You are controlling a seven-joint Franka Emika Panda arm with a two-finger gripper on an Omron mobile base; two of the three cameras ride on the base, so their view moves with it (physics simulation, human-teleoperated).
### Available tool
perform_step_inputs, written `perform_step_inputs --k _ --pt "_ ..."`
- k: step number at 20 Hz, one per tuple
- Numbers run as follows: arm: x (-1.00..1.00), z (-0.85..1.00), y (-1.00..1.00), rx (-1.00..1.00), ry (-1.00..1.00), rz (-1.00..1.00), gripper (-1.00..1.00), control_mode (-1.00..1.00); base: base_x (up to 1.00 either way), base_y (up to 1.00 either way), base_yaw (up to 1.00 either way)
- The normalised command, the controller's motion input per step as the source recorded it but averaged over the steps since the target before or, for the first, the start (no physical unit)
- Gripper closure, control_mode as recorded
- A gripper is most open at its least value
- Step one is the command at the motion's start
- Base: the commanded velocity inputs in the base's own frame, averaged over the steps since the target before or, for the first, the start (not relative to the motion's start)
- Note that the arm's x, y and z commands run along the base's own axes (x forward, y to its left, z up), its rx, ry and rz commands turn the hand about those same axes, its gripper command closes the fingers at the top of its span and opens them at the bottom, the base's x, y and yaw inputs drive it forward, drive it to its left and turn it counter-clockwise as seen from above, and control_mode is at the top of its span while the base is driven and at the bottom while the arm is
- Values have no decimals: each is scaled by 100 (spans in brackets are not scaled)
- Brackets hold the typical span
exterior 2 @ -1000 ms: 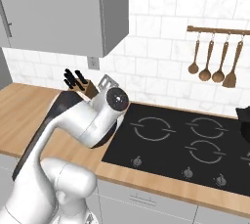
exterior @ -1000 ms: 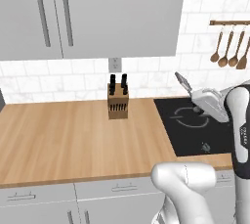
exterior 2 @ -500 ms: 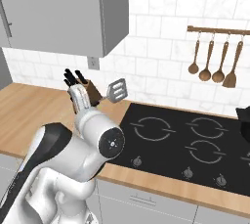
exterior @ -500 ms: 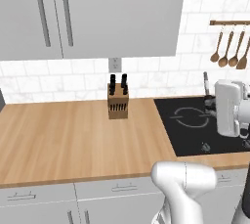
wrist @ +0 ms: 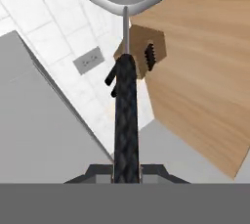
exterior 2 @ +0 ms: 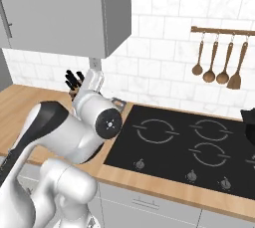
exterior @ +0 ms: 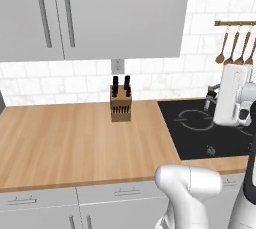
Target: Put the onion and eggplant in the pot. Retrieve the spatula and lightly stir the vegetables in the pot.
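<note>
Spatula (wrist: 126, 47) in transit, far from the pot.
The hand (wrist: 127, 171) is gripping the handle's very end; the head, pointing to twelve o'clock, risks swinging or clipping the knife block (wrist: 142, 52).

Matt metal spatula (wrist: 126, 47); pale wood counter (wrist: 205, 71).

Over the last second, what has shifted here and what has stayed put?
The arm drew its forearm back and turned its hand upright, carrying the spatula, whose slotted head showed beside the arm earlier. The hand kept its grip on the black handle throughout. The knife block, the hanging wooden utensils and the base stayed put.
</note>
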Motion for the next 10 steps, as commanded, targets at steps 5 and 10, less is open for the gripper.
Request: perform_step_inputs --k 5,10 --pt "3 11 0 80 71 9 100 -100 0 0 0" --pt "8 -20 7 76 48 4 100 -100 0 0 0"
